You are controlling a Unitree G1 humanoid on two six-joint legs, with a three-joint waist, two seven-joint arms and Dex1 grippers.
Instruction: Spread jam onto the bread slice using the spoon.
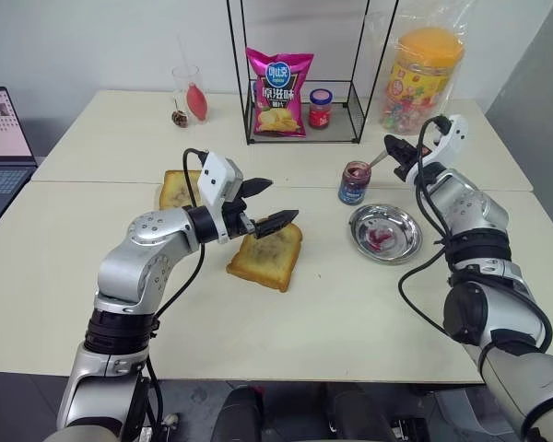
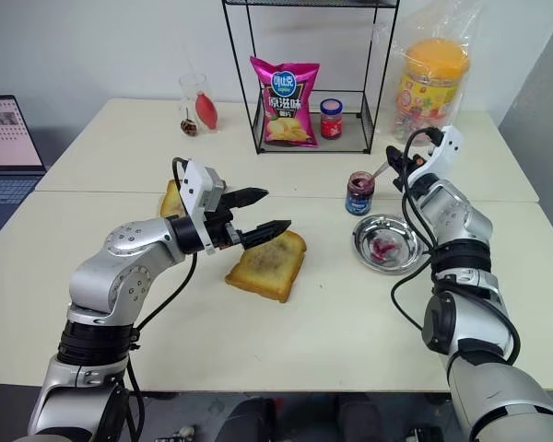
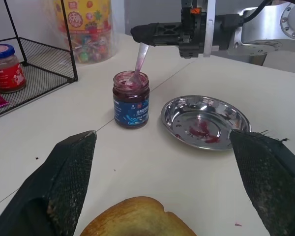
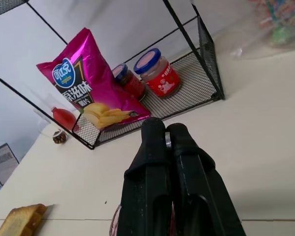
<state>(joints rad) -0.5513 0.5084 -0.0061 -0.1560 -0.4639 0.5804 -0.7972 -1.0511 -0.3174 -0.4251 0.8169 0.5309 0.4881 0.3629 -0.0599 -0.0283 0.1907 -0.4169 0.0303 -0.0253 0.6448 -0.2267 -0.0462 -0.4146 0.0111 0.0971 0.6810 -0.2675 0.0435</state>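
Note:
The bread slice [image 1: 265,258], thick toast with a darker brown centre, lies mid-table. My left gripper [image 1: 278,201] hovers open well above it, nothing between the fingers [image 3: 64,187]. The jam [image 3: 130,81] fills a small clear glass jar [image 1: 355,182] to the right of the bread. Above the jar, my right gripper [image 1: 392,145] is shut on the spoon [image 3: 140,56], whose slim silver handle slants down from the black fingertips [image 4: 164,132] so that its bowl sits inside the jar mouth.
A round metal dish [image 1: 417,230] with red smears sits just right of the jar. A second, paler toast [image 1: 178,189] lies behind my left arm. At the back stand a wire rack [image 1: 350,120] holding a chips bag and a blue-lidded jar, a candy tub [image 1: 424,78] and a glass. A laptop [image 1: 0,147] is far left.

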